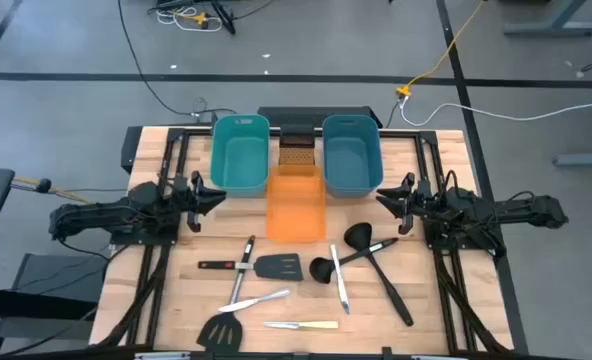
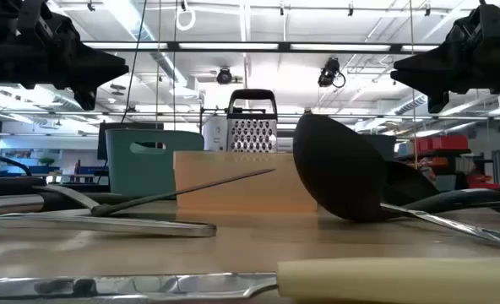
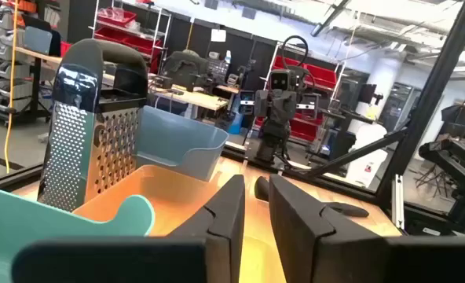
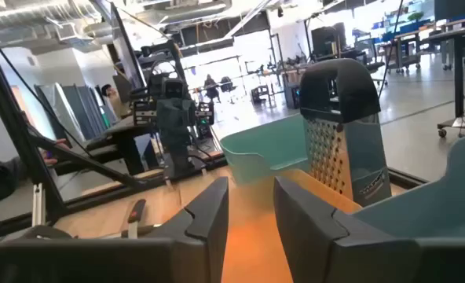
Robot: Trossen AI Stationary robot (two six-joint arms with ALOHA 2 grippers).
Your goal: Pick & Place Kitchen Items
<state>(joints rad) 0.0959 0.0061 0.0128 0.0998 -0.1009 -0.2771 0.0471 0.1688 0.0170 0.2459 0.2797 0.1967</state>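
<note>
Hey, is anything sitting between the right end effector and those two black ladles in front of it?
Nothing visible. The right end effector hangs above bare table, and the ladles lie in the open just toward the middle of the table. The orange tub sits farther over, clear of that path.

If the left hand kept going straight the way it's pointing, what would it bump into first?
Probably the orange tub. The left hand points across the table toward the middle, and its wrist view shows the tub's rim just past its fingers. It hovers above the table, though, so it might pass over the rim.
</note>
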